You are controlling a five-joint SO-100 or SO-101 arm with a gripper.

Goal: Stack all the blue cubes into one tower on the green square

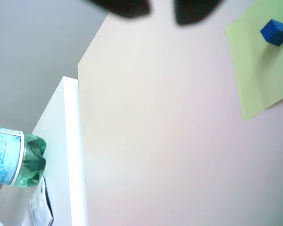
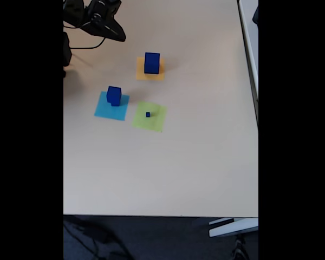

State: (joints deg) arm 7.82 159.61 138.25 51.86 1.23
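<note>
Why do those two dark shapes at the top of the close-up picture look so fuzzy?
In the wrist view the gripper sits too near the lens, so it blurs, and the whole picture looks washed out; the fixed view is sharper, with black bars at both sides.

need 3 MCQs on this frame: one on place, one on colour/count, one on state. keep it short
1. Where is the smallest blue cube?
A. on the green square
B. on the orange square
C. on bare table

2. How many coloured paper squares lie on the table?
A. two
B. three
C. four

3. What state is the gripper in?
A. shut on a blue cube
B. resting on the green square
C. holding nothing, away from the squares

Key:
1 A: in the fixed view the tiny cube sits on the green square.
2 B: orange square, light-blue square and green square.
3 C: in the fixed view it is at the top left, above the squares, with no cube between its fingers.
</note>
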